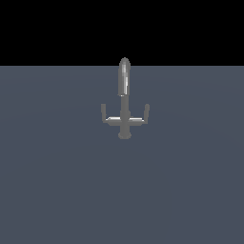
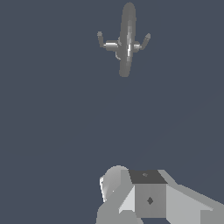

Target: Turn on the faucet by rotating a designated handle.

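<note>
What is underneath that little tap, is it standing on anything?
The faucet stands by its round base directly on a plain grey-blue surface; no sink or basin shows beneath it. Whatever lies right under the base is covered by it. Behind it in the exterior view is mostly that same surface, with black only near the spout's top.

The faucet (image 1: 124, 100) stands upright on the flat floor (image 1: 57, 190), a little above the middle of the exterior view. Its spout rises toward 12 o'clock from the base (image 1: 124, 135) at 6 o'clock. The handle (image 1: 107, 116) branches out at 9 o'clock, its tip turned up; the twin lever (image 1: 142, 116) mirrors it at 3 o'clock. In the wrist view, the gripper (image 2: 131, 197) lies well apart from the faucet (image 2: 126, 41), toward 6 o'clock of it.
</note>
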`<action>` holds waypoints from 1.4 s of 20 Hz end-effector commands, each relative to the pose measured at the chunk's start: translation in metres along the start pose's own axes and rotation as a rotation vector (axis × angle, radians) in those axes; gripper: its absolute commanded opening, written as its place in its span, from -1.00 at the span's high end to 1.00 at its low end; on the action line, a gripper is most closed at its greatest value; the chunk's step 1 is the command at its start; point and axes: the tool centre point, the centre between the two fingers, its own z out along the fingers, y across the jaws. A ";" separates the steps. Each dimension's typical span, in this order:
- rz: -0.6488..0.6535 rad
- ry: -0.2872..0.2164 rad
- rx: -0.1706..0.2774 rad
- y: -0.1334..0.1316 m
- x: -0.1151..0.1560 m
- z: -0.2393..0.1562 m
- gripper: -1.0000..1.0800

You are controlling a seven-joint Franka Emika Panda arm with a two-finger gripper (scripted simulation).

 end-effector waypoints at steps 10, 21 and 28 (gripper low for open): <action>0.016 -0.014 0.036 0.001 0.005 0.007 1.00; -0.032 -0.029 0.014 0.003 0.010 0.008 1.00; -0.150 -0.067 -0.037 0.007 0.022 0.010 1.00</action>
